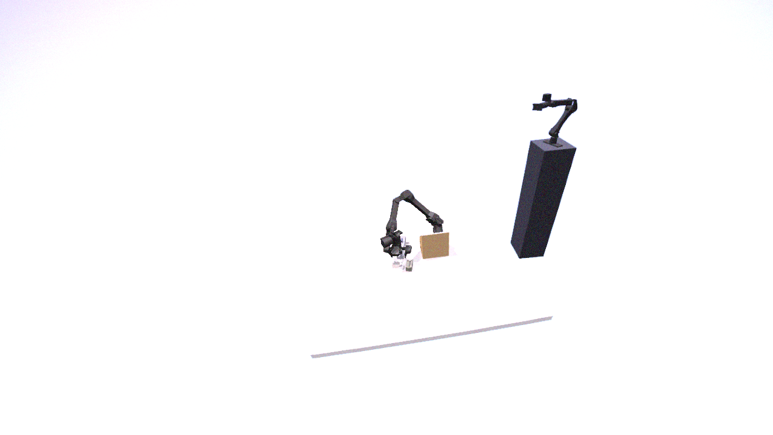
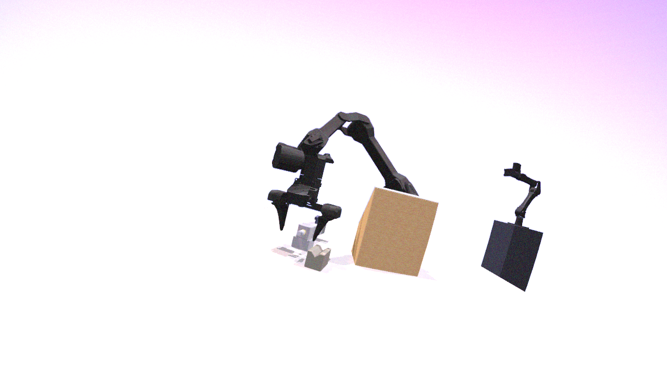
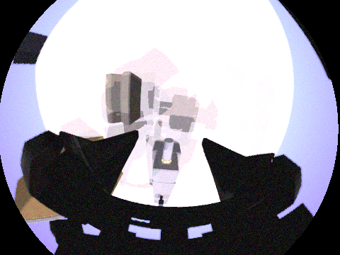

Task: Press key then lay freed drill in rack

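rack [image 2: 317,258]: small grey V-cut block, nearest the front edge | drill [image 2: 305,231]: pale tip sticking out of the grey block [image 2: 302,236] just behind the rack | gripper [image 2: 299,228]: jaws wide apart, holding nothing, one finger on each side of the block | brown box [image 2: 395,232]: to the right | dark pillar [image 2: 511,254]: far right

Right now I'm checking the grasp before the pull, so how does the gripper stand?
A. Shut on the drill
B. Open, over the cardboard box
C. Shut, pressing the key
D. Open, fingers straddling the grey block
D: the gripper is open and holds nothing, one finger on each side of the grey block, left of the cardboard box.
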Robot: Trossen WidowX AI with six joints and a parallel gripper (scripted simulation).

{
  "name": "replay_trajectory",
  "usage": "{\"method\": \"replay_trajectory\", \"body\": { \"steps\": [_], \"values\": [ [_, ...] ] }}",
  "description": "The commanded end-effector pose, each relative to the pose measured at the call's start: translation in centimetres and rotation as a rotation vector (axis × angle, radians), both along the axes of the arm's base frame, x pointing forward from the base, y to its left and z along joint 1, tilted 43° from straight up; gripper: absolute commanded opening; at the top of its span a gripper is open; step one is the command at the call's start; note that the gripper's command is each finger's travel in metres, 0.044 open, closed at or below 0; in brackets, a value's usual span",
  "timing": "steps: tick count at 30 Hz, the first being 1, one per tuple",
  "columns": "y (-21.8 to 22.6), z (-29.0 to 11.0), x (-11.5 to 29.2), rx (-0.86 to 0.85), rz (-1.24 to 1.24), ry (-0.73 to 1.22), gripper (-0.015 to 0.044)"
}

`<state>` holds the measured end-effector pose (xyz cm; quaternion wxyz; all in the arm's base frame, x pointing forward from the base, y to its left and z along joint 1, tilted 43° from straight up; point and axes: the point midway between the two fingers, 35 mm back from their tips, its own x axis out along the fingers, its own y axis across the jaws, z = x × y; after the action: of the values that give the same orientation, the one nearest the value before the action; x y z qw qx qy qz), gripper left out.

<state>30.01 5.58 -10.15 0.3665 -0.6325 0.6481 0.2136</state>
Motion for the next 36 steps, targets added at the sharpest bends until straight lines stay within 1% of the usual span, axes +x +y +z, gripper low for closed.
{"method": "replay_trajectory", "body": {
  "steps": [1, 17, 33, 36],
  "values": [
    [-0.8, -0.4, -0.2, -0.007, 0.002, 0.007, 0.044],
    [-2.6, -1.5, -0.3, -0.01, 0.002, 0.007, 0.044],
    [-2.3, -1.3, -0.1, -0.004, -0.002, 0.001, 0.002],
    [-2.3, -1.3, -0.1, -0.004, -0.002, 0.001, 0.0]
  ]
}}
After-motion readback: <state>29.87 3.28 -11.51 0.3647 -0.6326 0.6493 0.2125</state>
